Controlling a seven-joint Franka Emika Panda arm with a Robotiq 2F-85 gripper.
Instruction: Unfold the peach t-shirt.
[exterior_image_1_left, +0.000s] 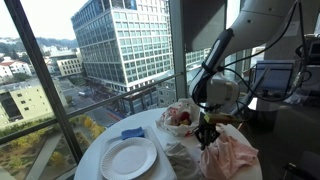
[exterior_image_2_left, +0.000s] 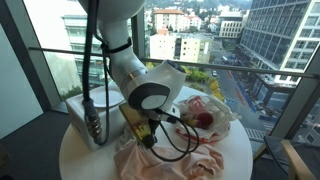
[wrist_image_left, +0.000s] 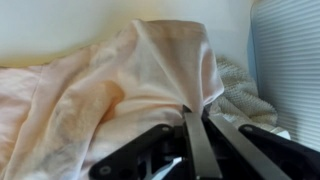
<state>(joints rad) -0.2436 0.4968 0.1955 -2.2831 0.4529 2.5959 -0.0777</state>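
The peach t-shirt (exterior_image_1_left: 232, 152) lies crumpled on the round white table (exterior_image_1_left: 92, 155), also seen in an exterior view (exterior_image_2_left: 190, 155) and filling the wrist view (wrist_image_left: 110, 90). My gripper (exterior_image_1_left: 207, 133) is down on the shirt, also in an exterior view (exterior_image_2_left: 143, 132). In the wrist view the gripper's fingers (wrist_image_left: 196, 110) are pinched together on a fold of the peach cloth, which rises in a ridge from the jaws.
A white plate (exterior_image_1_left: 128, 157) and a blue cloth (exterior_image_1_left: 133, 132) lie on a white box on the table. A bag with a red item (exterior_image_1_left: 180, 115) sits behind the shirt, also in an exterior view (exterior_image_2_left: 203, 118). A white knit cloth (wrist_image_left: 240, 95) lies beside it. Windows surround the table.
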